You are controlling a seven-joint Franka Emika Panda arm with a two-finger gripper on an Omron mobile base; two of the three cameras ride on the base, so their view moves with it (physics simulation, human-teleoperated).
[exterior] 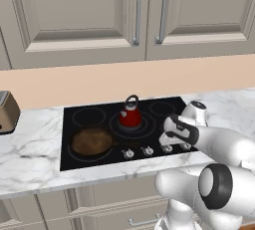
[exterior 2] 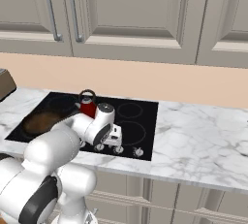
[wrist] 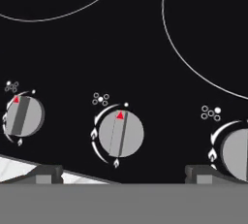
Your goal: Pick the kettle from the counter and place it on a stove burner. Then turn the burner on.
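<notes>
Up close, an open hand (wrist: 123, 174) with nothing in it, right above the middle knob (wrist: 120, 135) at the front edge of the black cooktop (exterior: 109, 107), set in the white table (exterior: 30, 149). Looks small, hard and smooth, so best pinched across the raised bar in its middle and turned slowly; maybe the one for the big ring, hard to tell from the tiny dots. Farther back, red kettle (exterior: 130, 117) standing up on the stove burner (exterior: 148, 124), brown pan (exterior: 92, 142) just beside.

Light was even and soft, with faint shadows under the cabinets (exterior: 134, 10); the pictures were slightly coarse, without glare or blur.
</notes>
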